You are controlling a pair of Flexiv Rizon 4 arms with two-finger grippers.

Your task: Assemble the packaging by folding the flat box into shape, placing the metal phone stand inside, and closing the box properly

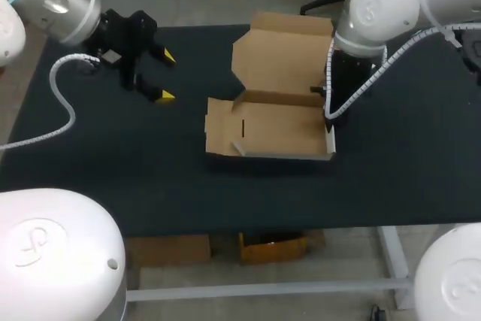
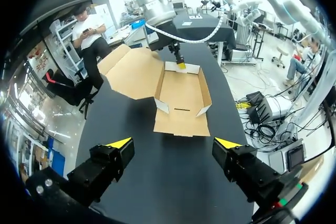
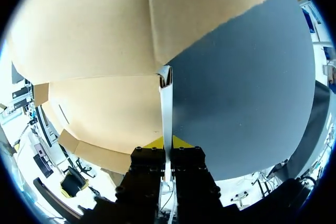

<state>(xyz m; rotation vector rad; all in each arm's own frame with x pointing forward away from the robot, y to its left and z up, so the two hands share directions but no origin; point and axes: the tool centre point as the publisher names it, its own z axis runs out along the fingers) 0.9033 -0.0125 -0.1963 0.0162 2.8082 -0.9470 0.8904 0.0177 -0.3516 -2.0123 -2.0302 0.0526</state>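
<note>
The brown cardboard box (image 1: 270, 129) lies in the middle of the table, its walls partly raised and its lid (image 1: 282, 62) standing open at the back. My right gripper (image 1: 328, 119) points down at the box's right end. In the right wrist view my right gripper (image 3: 167, 143) is shut on the thin upright side wall (image 3: 166, 103). My left gripper (image 1: 166, 76) hangs open well to the left of the box, with nothing between its fingers. In the left wrist view the box (image 2: 181, 98) lies ahead of my left gripper (image 2: 174, 142). No metal phone stand shows in any view.
The black table top (image 1: 113, 155) is bare to the left and in front of the box. A narrower strip of it runs right of the box, under my right arm (image 1: 376, 13).
</note>
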